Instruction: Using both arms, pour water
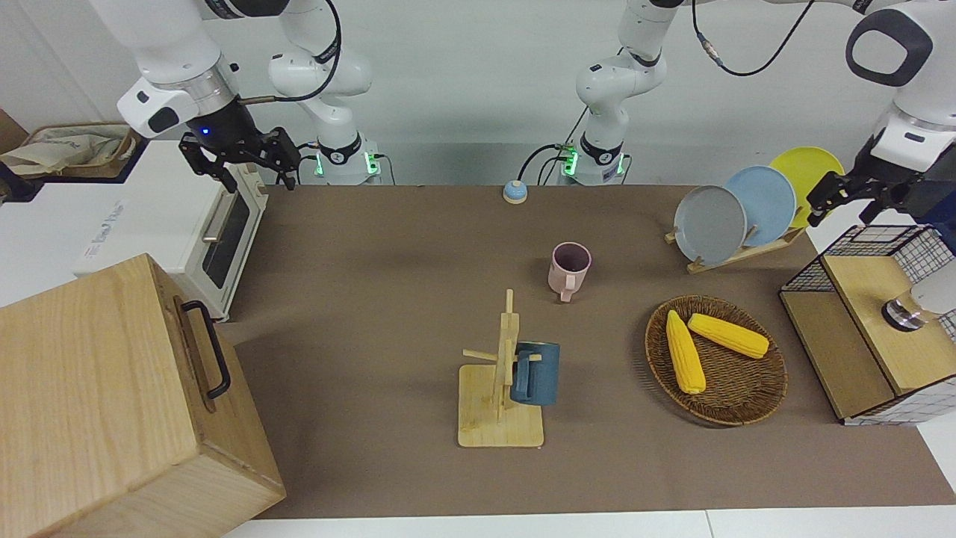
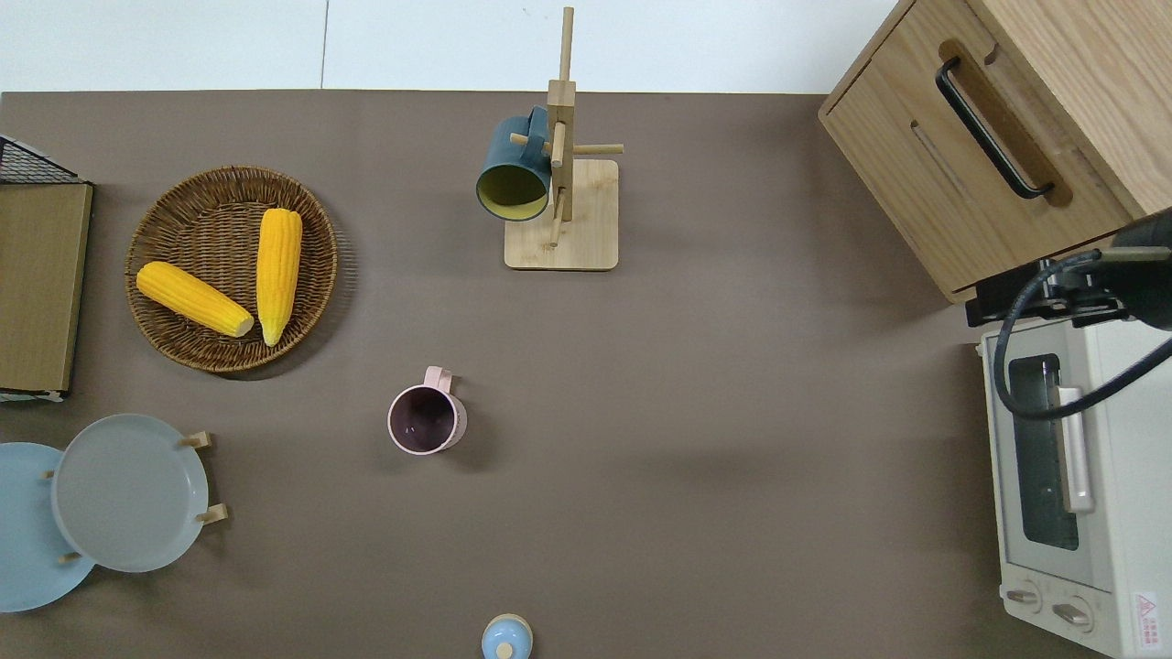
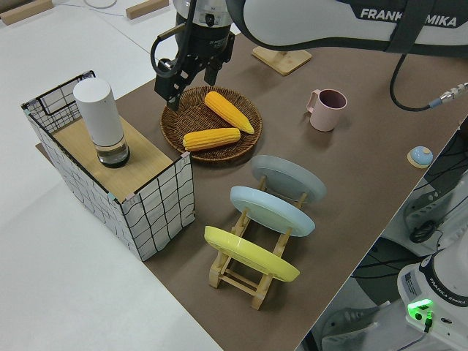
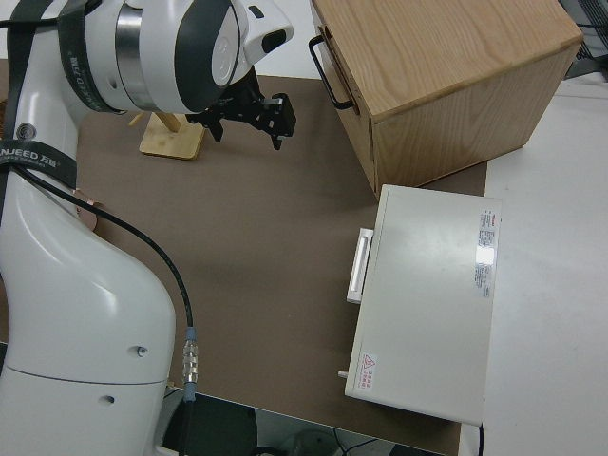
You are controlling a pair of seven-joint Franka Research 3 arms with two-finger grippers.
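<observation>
Right gripper [image 1: 237, 168] hovering by toaster oven [image 1: 187, 224], jaws apart, empty. Left gripper [image 1: 842, 198] hanging near wire rack [image 1: 870, 329], jaws apart, empty.

Pale grey wall [image 1: 463, 82]; brown mat [image 1: 388, 299] on white table [image 2: 165, 41], white floor [image 3: 66, 292]

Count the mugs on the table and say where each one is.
2. The pink mug stands upright near the table's middle. The blue mug hangs on the wooden mug rack, farther from the robots than the pink one. None seem hidden.
</observation>
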